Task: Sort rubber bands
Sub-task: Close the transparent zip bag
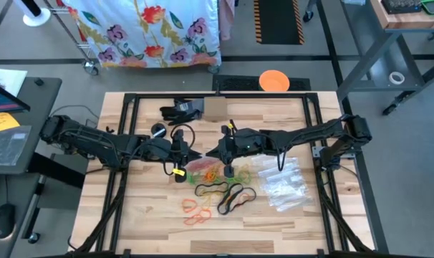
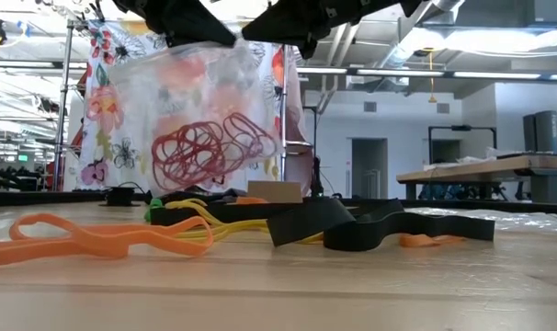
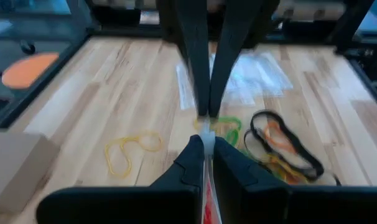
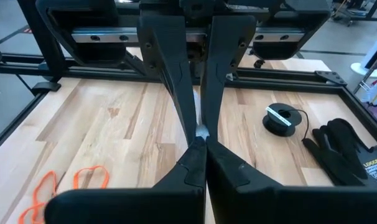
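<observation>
Both left gripper (image 1: 193, 155) and right gripper (image 1: 211, 153) pinched shut on clear zip bag (image 2: 200, 119) top edge, red rubber bands (image 2: 210, 147) inside; limp, light, slippery film, re-grip near seam at 12 o'clock.

A light wooden counter (image 1: 152, 215) with a black metal frame (image 1: 124, 100) around its edge. Near the far edge lie a pair of black gloves (image 1: 180, 110), a small cardboard box (image 1: 215, 107) just beside them, and a small black spool (image 1: 158, 130) with a cable. On the right side of the counter lies a loose heap of clear plastic zip bags (image 1: 285, 185). Beyond the counter, on the grey floor, sit an orange disc (image 1: 273, 80) and a black mat with striped edges (image 1: 279, 20). A floral cloth (image 1: 149, 32) (red and purple flowers on white) hangs on a rack behind.
</observation>
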Controlling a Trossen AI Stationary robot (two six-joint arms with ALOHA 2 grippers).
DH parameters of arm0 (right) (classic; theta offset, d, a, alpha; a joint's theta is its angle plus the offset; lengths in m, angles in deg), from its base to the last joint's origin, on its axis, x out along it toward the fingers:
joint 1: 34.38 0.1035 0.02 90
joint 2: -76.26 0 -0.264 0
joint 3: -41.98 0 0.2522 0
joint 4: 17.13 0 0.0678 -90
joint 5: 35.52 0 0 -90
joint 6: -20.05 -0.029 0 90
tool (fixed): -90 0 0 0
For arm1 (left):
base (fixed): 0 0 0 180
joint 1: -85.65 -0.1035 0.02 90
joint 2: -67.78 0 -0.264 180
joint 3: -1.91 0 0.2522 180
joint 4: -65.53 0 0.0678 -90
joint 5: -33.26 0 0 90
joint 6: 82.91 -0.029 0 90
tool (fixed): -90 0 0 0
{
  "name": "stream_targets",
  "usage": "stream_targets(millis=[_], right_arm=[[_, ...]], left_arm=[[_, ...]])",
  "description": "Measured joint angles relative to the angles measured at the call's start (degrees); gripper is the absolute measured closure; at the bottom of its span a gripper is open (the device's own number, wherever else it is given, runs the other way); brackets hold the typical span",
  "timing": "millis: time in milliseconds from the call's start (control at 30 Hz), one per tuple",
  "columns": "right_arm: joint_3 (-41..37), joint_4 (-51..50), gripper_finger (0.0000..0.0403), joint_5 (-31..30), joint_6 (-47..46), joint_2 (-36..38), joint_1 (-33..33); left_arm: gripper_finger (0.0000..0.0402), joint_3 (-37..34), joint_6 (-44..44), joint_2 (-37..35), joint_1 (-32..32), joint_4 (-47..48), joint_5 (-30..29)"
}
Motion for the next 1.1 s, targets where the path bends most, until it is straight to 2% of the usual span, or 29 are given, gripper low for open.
stream_targets(millis=[433,567,867,967,1100], right_arm=[[-0.17,0.4,0.0396,-0.66,-1.53,0.26,0.0],[-0.16,1.12,0.0357,0.93,-1.55,0.22,0.0],[-0.15,1.21,0.023,1.81,-1.73,0.22,0.0],[-0.11,1.34,0.0205,1.75,-1.75,0.22,0.0],[-0.09,1.43,0.0199,1.74,-2.02,0.06,-0.13]], left_arm=[[0.0393,0.0,1.2,-0.05,0.01,1.04,-0.1],[0.0393,0.0,1.17,-0.05,0.01,0.38,-0.07],[0.0393,0.0,0.57,-0.03,0.01,-0.92,-0.05],[0.0393,0.0,0.57,-0.03,0.01,-1.06,-0.05],[0.0393,0.0,0.2,-0.03,0.01,-2.36,-0.02]])
